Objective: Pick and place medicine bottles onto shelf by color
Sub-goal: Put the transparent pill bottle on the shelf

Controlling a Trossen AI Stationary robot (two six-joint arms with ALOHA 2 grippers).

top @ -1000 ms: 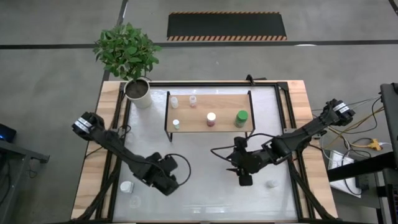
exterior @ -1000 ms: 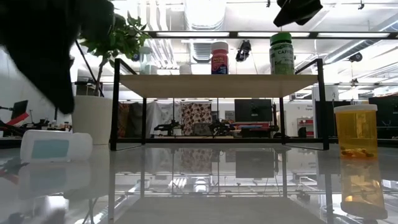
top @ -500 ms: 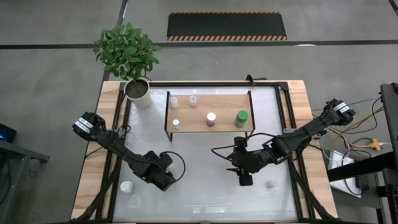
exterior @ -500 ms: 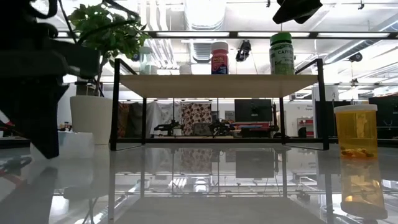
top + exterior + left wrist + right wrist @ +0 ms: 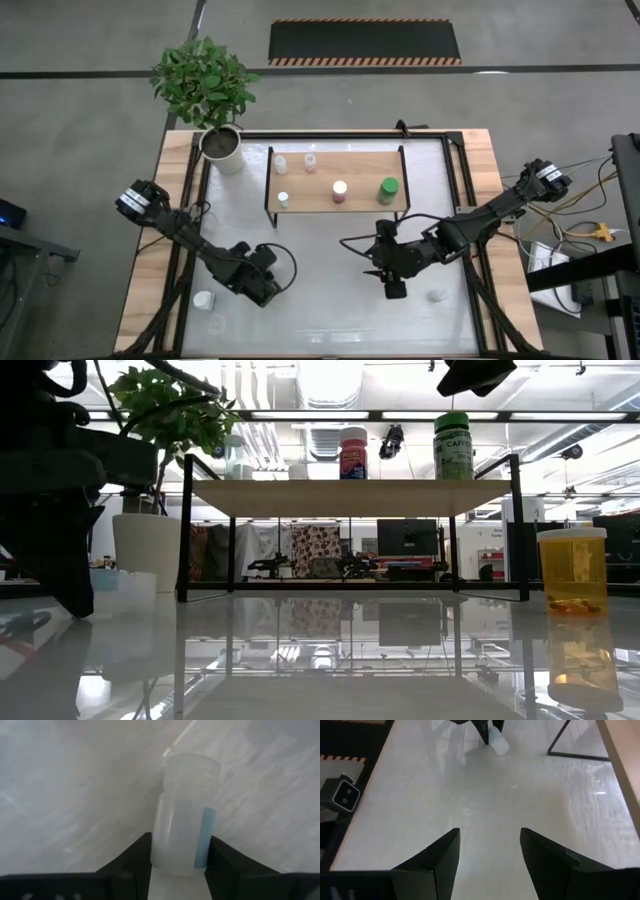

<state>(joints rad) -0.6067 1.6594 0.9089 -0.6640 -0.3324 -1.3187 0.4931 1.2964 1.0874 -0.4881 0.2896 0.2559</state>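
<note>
My left gripper (image 5: 262,287) is low at the table's near-left, shut on a white translucent bottle with a blue label (image 5: 184,820) that lies on its side; the right wrist view shows that bottle (image 5: 498,743) sticking out past the fingers. My right gripper (image 5: 489,865) hangs open above bare table, right of centre (image 5: 395,285). The shelf (image 5: 335,180) carries three small white bottles, a pinkish one (image 5: 339,191) and a green-capped one (image 5: 387,189). An orange bottle (image 5: 571,570) stands on the table at the low view's right. My left gripper pinches the white bottle's lower body (image 5: 172,855), near its base, between the two fingers (image 5: 142,857), one on each side. The fingers lie along the bottle, and its cap end (image 5: 192,767) points away from them. The bottle lies on the table.
A potted plant (image 5: 215,100) stands at the far-left corner beside the shelf. One small white jar sits near the near-left edge, and another (image 5: 436,295) is near my right gripper. Bare table lies between the arms, in front of the shelf.
My left gripper came down from above and shifted slightly toward the table's left, closing in around the lying white bottle, which it now partly hides in the low view. The bottle has stayed on the table. My right arm has kept still.
</note>
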